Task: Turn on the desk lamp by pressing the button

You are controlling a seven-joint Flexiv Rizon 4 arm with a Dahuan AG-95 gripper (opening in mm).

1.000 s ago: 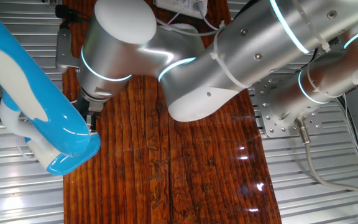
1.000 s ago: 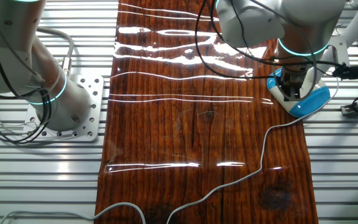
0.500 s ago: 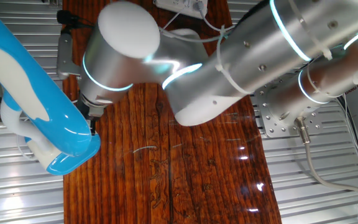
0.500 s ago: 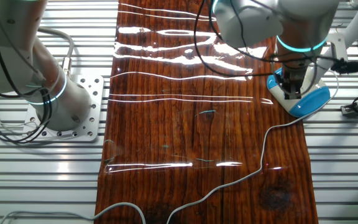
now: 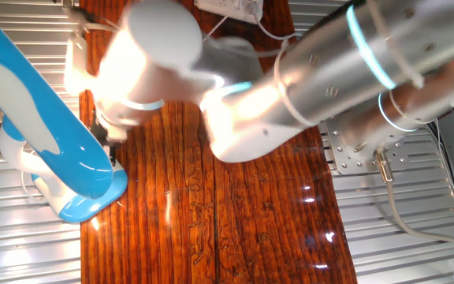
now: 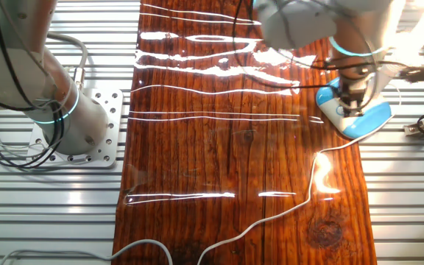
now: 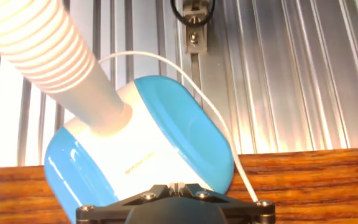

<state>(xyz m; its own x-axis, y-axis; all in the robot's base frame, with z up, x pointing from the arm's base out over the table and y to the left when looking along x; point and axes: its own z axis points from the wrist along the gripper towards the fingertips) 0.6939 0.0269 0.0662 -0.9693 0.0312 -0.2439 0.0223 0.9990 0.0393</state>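
Pressing step under way: the black two-finger gripper (image 7: 174,186) sits low over the rounded white-and-blue base of the glossy sky-blue and white desk lamp (image 7: 138,149), at the wooden tabletop (image 6: 227,147) edge. Finger gap hidden, cannot tell. Warm glow suggests the lamp may be lit; next, probably lifting straight off

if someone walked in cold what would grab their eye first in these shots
The glossy sky-blue and white plastic desk lamp, leaning over the left edge of the red-brown wooden board. Next, the big silver robot arm with cyan rings, blurred above that board, its hand down at the lamp's rounded base.
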